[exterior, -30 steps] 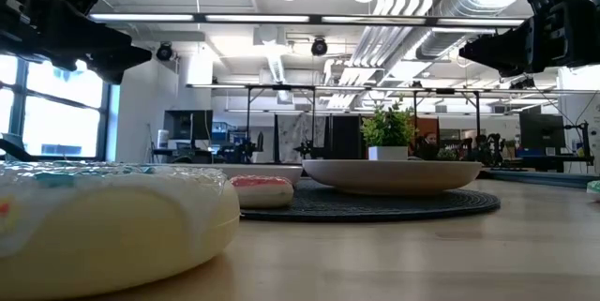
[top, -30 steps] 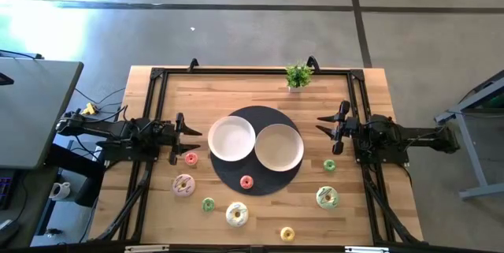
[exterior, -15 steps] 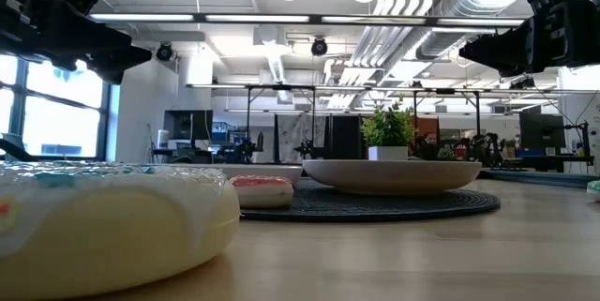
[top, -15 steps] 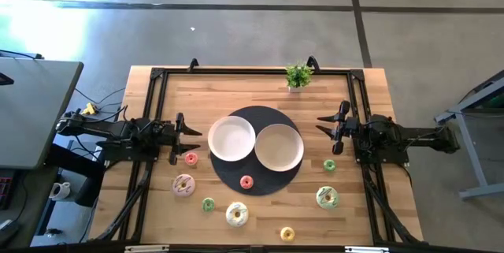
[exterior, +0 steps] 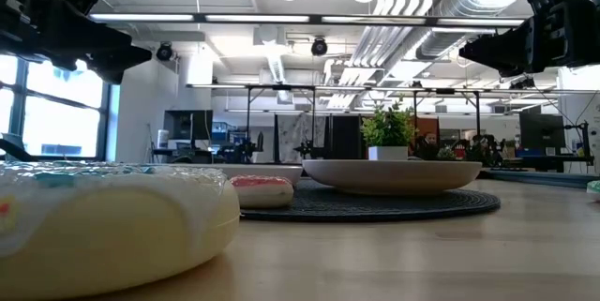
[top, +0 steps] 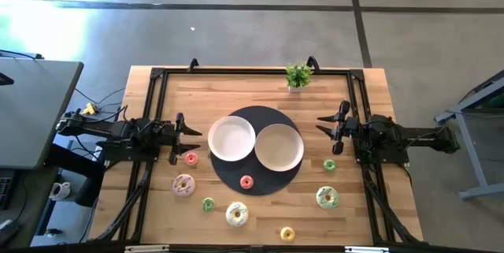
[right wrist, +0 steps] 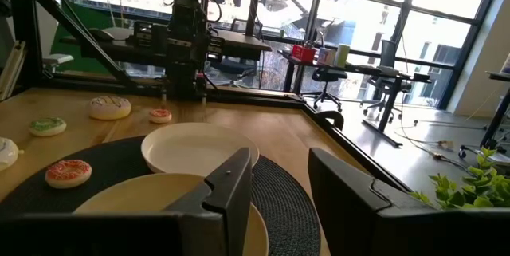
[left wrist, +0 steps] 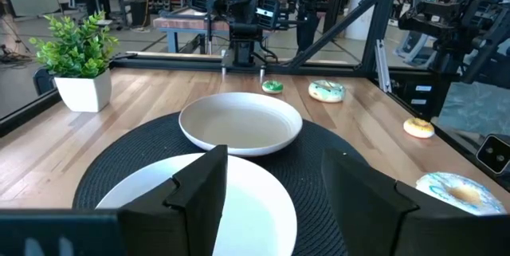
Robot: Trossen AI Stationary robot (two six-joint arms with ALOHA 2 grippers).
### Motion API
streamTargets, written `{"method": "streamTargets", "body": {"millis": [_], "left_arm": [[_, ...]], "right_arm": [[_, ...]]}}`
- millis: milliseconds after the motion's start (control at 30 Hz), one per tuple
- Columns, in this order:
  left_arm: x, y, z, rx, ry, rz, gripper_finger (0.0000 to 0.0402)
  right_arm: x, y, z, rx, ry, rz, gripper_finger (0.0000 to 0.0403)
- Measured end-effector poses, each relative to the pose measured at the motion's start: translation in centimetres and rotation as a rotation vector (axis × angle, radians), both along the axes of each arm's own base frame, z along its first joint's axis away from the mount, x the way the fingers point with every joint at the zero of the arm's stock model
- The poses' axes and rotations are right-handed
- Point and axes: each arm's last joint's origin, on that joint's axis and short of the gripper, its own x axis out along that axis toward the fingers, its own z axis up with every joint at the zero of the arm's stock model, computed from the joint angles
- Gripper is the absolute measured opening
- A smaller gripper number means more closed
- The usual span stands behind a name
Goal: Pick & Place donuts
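Two plates, white [top: 231, 138] and cream [top: 279, 146], sit empty on a black mat [top: 260, 176]. One red donut [top: 246, 182] lies on the mat; the other donuts [top: 237, 214] lie on the table [top: 346, 213]. Left gripper [top: 178, 138] and right gripper [top: 339, 128] hover at opposite sides, jaws apart, holding nothing.

Eight ring donuts are seen lying flat, all placed relative to the round black mat [top: 256, 174]. One small red-iced donut [top: 246, 182] lies on the mat's near part. A small pink donut [top: 190, 158] lies just off the mat's left edge, and a larger pink sprinkled donut [top: 183, 184] lies nearer and farther left. A small green donut [top: 208, 204], a larger cream-white donut [top: 236, 214] and a small yellow donut [top: 287, 234] are spread in front of the mat. To its right lie a small green donut [top: 330, 165] and a larger green-iced sprinkled donut [top: 327, 198].
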Motion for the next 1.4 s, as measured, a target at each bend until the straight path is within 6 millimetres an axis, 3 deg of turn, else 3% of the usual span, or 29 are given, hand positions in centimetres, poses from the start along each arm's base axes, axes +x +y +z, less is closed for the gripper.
{"method": "streamTargets", "body": {"millis": [633, 967, 1100, 1167, 1400], "left_arm": [[0.0, -0.3, -0.2, -0.003, 0.023, -0.103, 0.0202], [0.0, 0.1, 0.6, -0.109, -0.058, 0.044, 0.0202], [0.0, 0.3, 1.0, -0.271, -0.087, 0.115, 0.0202], [-0.1, 0.3, 1.6, -0.293, -0.078, 0.105, 0.0202], [-1.6, 0.6, 6.7, -0.254, -0.014, 0.129, 0.0202]], "right_arm": [[0.0, 0.0, 0.2, -0.025, -0.017, -0.001, 0.0124], [-0.2, -0.1, 1.5, -0.13, -0.129, -0.048, 0.0124], [-0.6, -0.4, 2.5, -0.05, -0.244, -0.168, 0.0124], [-0.6, -0.5, 2.6, -0.028, -0.258, -0.175, 0.0124], [-0.3, -0.3, 2.4, 0.076, -0.267, -0.082, 0.0124]]}}
